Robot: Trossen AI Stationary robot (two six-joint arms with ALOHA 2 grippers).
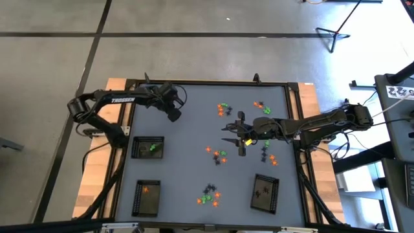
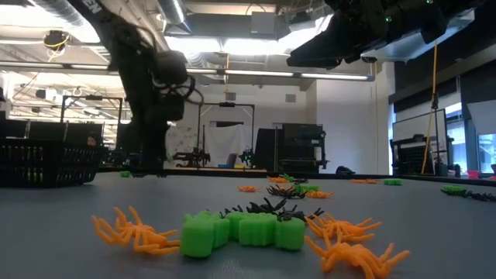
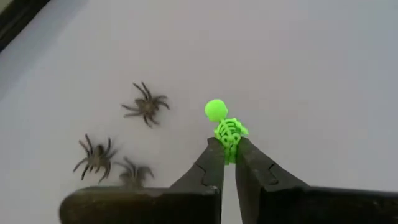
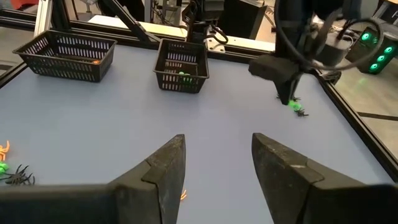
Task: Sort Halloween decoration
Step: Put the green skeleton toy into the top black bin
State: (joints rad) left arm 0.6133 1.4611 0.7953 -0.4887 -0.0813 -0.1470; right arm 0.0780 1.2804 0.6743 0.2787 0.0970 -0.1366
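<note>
While the right gripper (image 1: 240,134) stood open mid-table, the left gripper (image 3: 227,155) pinched a green skeleton (image 3: 225,129).

Both robot arms are dark, almost black. The left arm (image 1: 113,100) has white letters on its side. The right arm (image 1: 323,122) has black cables looping beside it. Each gripper has two thick, dark fingers (image 4: 163,167) with slanted tips.
</note>
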